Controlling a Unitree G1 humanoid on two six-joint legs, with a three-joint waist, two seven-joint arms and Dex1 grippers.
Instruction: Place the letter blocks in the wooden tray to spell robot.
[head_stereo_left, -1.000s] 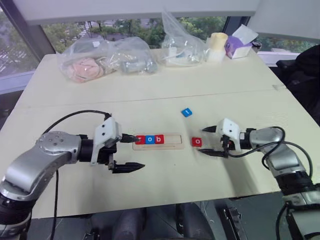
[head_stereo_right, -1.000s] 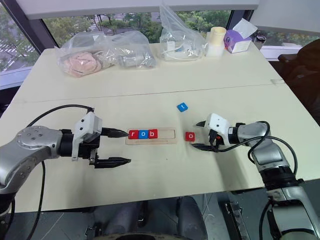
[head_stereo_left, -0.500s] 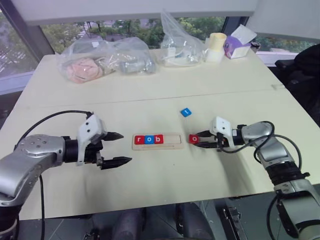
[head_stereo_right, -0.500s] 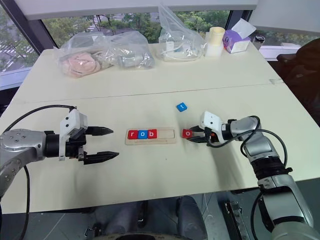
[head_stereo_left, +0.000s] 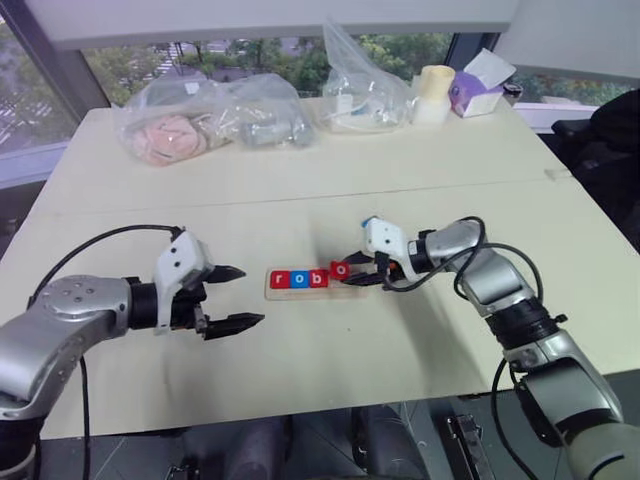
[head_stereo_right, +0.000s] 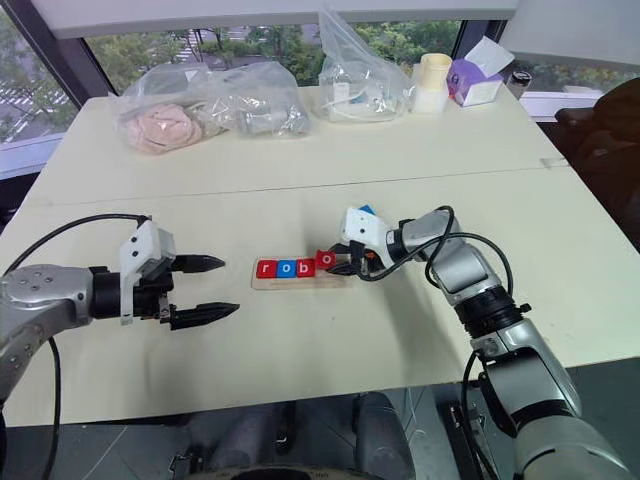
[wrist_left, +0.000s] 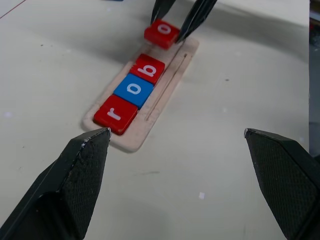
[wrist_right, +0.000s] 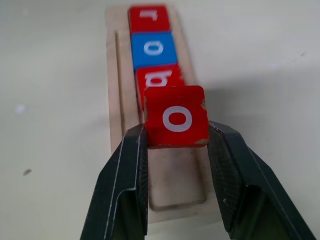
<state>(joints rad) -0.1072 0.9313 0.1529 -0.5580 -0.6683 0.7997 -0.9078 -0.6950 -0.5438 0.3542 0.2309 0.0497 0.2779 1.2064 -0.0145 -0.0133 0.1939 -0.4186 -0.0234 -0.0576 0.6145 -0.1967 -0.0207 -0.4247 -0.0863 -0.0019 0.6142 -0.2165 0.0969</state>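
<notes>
Here, on the pale cream table (head_stereo_left: 300, 190), the long narrow pale wood tray (wrist_left: 172, 75) is lying near the middle, already carrying three small flat square tiles in its shallow slot: a red tile with a white r (wrist_left: 115, 113) at its left end, a blue tile with a white o (wrist_left: 133, 90) touching it, and a red tile with a white b (wrist_left: 148, 68) touching that one. The right gripper (wrist_right: 177, 150) is reaching in from the tray's right end, its two black fingers (wrist_right: 125, 185) pinching a fourth red tile marked with a white o (wrist_right: 176, 116) by its two side edges. That tile is sitting just beside the b tile, over the empty stretch of the slot; whether it is resting on the wood or hanging just above it, I cannot tell. A small blue tile (head_stereo_right: 366, 210) is peeking out just behind the right gripper's white housing, its letter hidden. The left gripper (head_stereo_left: 232, 297) is hovering over bare table to the left of the tray, well apart from it, fingers spread wide and holding nothing. Along the far edge of the table, clear plastic bags (head_stereo_left: 215, 115) with assorted contents, a pale yellow cup (head_stereo_left: 434, 92) and a purple and white box (head_stereo_left: 478, 88) are standing.
</notes>
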